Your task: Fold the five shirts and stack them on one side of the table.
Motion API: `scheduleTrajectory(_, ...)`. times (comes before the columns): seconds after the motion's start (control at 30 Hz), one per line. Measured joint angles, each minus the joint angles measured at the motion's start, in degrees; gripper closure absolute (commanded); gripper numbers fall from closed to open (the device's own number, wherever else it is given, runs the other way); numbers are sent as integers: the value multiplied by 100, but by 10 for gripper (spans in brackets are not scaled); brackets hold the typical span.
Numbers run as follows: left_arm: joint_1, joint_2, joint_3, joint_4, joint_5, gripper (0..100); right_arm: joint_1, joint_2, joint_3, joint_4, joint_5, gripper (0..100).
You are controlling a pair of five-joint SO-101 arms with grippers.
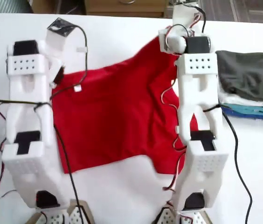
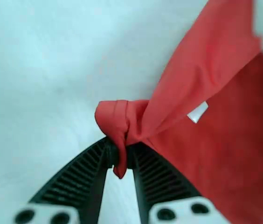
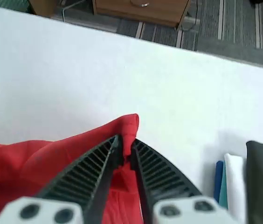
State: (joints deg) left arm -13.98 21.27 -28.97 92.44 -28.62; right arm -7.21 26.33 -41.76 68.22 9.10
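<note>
Red shirt (image 1: 113, 116) is lying spread on the white bench (image 1: 122, 28) between the two arms. Left claw (image 2: 120, 154) is clamping a bunched far corner of the shirt, near a white tag (image 2: 197, 112). Right claw (image 3: 124, 149) is pinching the other far corner. Folded shirts (image 1: 250, 79), a dark one on top, are sitting stacked just beside the right arm.

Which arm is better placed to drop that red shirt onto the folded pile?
Probably right. The right gripper grips the red fabric shirt beside the pile of folded shirts; the left gripper holds the far corner.
</note>
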Motion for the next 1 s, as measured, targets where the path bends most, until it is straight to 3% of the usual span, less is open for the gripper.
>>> scheduleTrajectory(0.17, 0, 18, -448, 738, -176, 974, 431, -158, 0, 431, 0, 978)
scheduleTrajectory(0.33, 35, -9, -105, 888, -360, 974, 800, -536, 0, 1152, 35, 978)
scheduleTrajectory(0.7, 132, -1829, 2743, 879, -835, 974, 853, -958, 53, 3068, 862, 978)
scheduleTrajectory(1.0, 132, -2760, 5029, 141, -844, 974, 976, -1512, 1749, 3165, 1231, 978)
